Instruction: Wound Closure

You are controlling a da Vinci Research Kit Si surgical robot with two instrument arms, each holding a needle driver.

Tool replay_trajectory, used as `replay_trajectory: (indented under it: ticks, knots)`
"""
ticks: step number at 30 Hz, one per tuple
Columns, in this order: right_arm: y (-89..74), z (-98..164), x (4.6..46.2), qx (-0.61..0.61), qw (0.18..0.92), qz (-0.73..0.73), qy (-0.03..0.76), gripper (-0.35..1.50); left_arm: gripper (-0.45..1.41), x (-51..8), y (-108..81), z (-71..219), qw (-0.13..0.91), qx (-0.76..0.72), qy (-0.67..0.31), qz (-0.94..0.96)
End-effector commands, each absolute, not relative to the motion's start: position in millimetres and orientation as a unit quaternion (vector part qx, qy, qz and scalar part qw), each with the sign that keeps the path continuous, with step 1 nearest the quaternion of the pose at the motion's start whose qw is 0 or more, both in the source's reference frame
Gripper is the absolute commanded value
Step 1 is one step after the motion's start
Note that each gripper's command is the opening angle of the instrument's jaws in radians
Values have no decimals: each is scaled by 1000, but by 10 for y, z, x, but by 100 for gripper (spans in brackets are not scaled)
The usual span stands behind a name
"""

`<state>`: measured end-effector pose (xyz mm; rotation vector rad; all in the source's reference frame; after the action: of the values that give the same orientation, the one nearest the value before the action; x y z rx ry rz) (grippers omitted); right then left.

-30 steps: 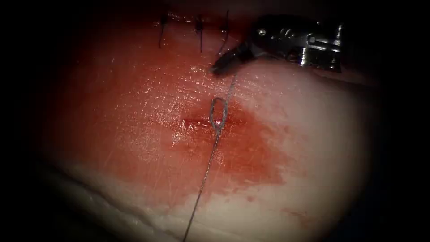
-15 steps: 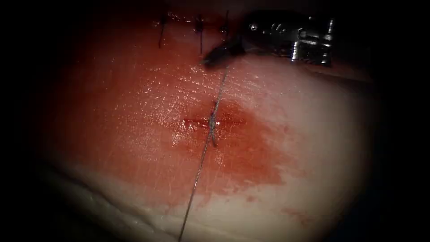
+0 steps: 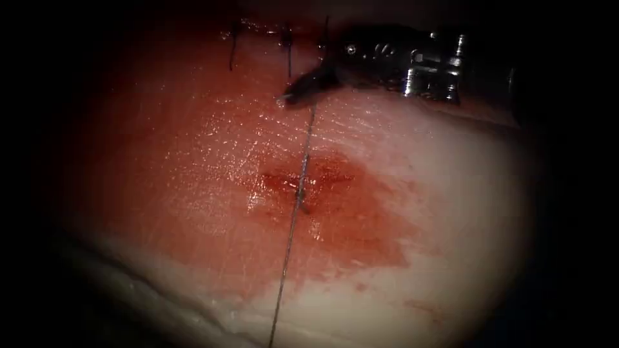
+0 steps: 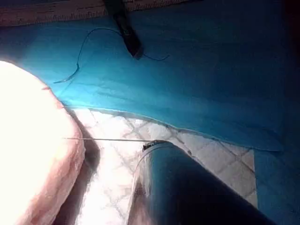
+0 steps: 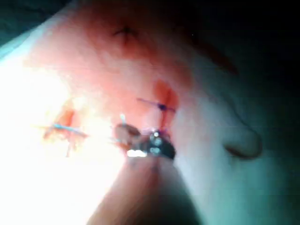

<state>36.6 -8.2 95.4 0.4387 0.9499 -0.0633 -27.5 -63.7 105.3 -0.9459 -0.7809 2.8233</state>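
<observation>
The right gripper (image 3: pixel 290 96) reaches in from the right near the far end of the tissue (image 3: pixel 451 193), its jaws together and clamped on the thread (image 3: pixel 293 219). From that grip the thread runs taut and nearly straight down across the short cut (image 3: pixel 303 177) in the middle of the red fluid (image 3: pixel 361 225) and off over the near edge of the tissue. One second ago a small open loop stood at the cut; it has since collapsed flat into a tight crossing while the gripper has shifted to the left, so the step in hand reads as tightening a throw on this stitch. Just behind the gripper three finished stitches (image 3: pixel 287 42) sit in a row with short cut ends hanging. The needle lies off the tissue, on the blue drape (image 4: pixel 211 93) in the left wrist view, near a dark tool tip (image 4: pixel 133 47) whose jaw state I cannot tell. There are no containers here. By my judgement, any further pull calls for steady, even tension along the thread's line, so the knot seats without tearing the cut's edges.
</observation>
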Motion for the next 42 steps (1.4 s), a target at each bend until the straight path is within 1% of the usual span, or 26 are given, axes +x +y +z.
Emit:
replay_trajectory:
  ticks: [1,9,15,42]
  knots:
    - [-73,958,373,204,868,-25,453,-35,-45,-278,-641,1058,35,-309,-251,917]
    - [-60,962,368,177,879,0,442,-35,-45,-276,-603,1060,51,-316,-226,920]
    - [-61,963,368,171,881,7,441,-35,-45,-282,-611,1062,52,-315,-221,921]
    - [-70,967,369,167,881,9,442,-35,-45,-281,-647,1079,47,-313,-243,917]
